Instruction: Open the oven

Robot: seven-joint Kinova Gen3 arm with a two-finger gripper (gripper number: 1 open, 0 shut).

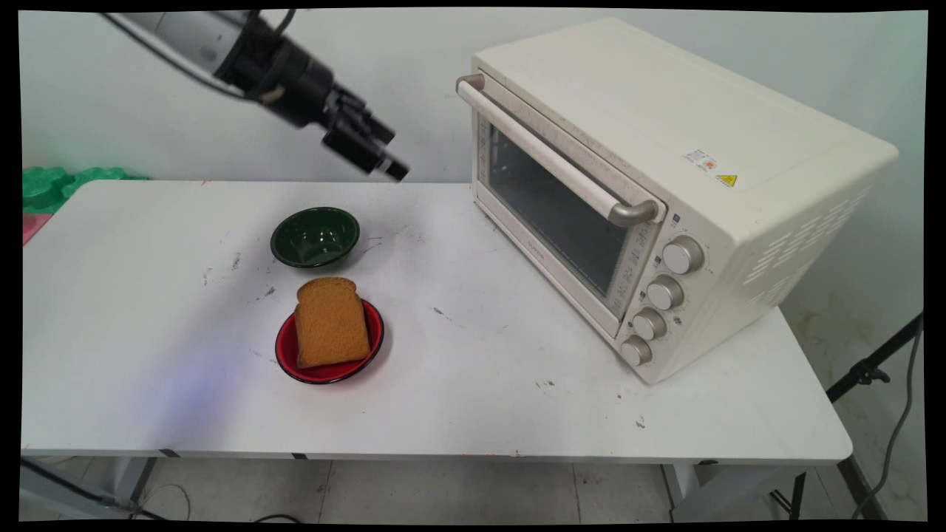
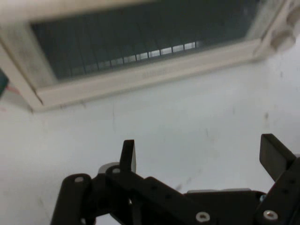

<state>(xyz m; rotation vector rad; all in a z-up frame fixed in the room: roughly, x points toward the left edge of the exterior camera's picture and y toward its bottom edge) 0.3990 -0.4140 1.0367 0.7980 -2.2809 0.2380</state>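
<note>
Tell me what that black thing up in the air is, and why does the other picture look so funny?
That black thing is the claw at the end of a robot arm. It works a bit like two fingers that can pinch. Right now it hangs in the air, open, holding nothing.

The big picture comes from a camera that looks down at the white table. The funny picture comes from a small camera on the robot's hand, so you see the claw from behind and, past it, the glass door of the oven.

On the table stands a cream-coloured toaster oven with its door shut and four knobs. Beside it is an empty green bowl. In front of the bowl is a red plate with a slice of brown toast lying on it.
</note>
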